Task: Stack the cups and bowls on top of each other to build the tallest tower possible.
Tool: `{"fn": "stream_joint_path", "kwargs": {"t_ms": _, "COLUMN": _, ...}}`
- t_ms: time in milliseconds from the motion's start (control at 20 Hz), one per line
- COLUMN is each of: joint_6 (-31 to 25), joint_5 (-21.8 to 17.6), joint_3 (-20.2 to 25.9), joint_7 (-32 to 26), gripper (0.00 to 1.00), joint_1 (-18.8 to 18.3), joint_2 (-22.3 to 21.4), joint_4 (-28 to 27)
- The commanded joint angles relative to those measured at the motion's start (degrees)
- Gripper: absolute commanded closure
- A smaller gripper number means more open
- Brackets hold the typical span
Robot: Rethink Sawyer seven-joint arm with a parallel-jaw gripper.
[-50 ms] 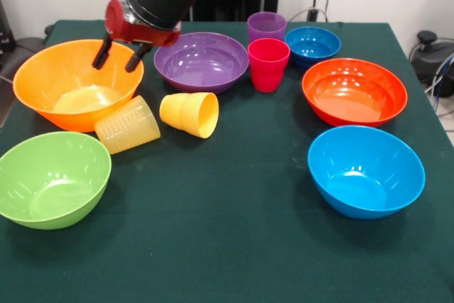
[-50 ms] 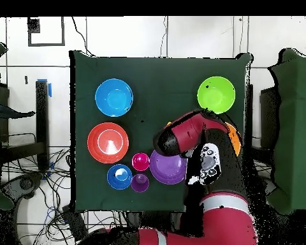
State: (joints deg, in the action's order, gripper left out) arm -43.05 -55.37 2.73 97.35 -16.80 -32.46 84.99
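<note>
we see the gripper (image 1: 119, 56) with fingers apart, above the orange bowl (image 1: 42, 76) far rim. the two fallen cups, the pale yellow cup (image 1: 128, 125) and the orange-yellow cup (image 1: 190, 113), lie on their sides beside this bowl.

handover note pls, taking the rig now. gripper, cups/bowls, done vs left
Gripper: open, empty, over the orange bowl.
Bowls all separate, upright: green bowl, purple bowl, red bowl, light blue bowl, dark blue bowl.
Cups: pale yellow cup and orange cup lie on their sides by the orange bowl; red cup and purple cup stand upright.
Done: nothing stacked.
Left: whole tower.
</note>
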Motion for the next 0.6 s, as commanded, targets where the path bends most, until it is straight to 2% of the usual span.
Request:
{"fn": "stream_joint_path", "kwargs": {"t_ms": 50, "joint_6": 5.7, "joint_5": -4.3, "joint_3": 0.9, "joint_7": 1.8, "gripper": 0.0, "joint_1": 1.9, "joint_2": 4.4, "joint_4": -0.4}}
{"fn": "stream_joint_path", "kwargs": {"t_ms": 200, "joint_6": 6.8, "joint_5": -3.8, "joint_3": 0.9, "joint_7": 2.7, "gripper": 0.0, "joint_1": 1.6, "joint_2": 5.0, "joint_4": -0.3}}
{"fn": "stream_joint_path", "kwargs": {"t_ms": 400, "joint_6": 7.7, "joint_5": -1.1, "joint_3": 2.1, "joint_7": 1.5, "gripper": 0.0, "joint_1": 0.5, "joint_2": 4.6, "joint_4": 0.8}}
{"fn": "stream_joint_path", "kwargs": {"t_ms": 600, "joint_6": 4.0, "joint_5": 5.4, "joint_3": 4.8, "joint_7": -1.2, "gripper": 0.0, "joint_1": -1.7, "joint_2": 2.2, "joint_4": 2.7}}
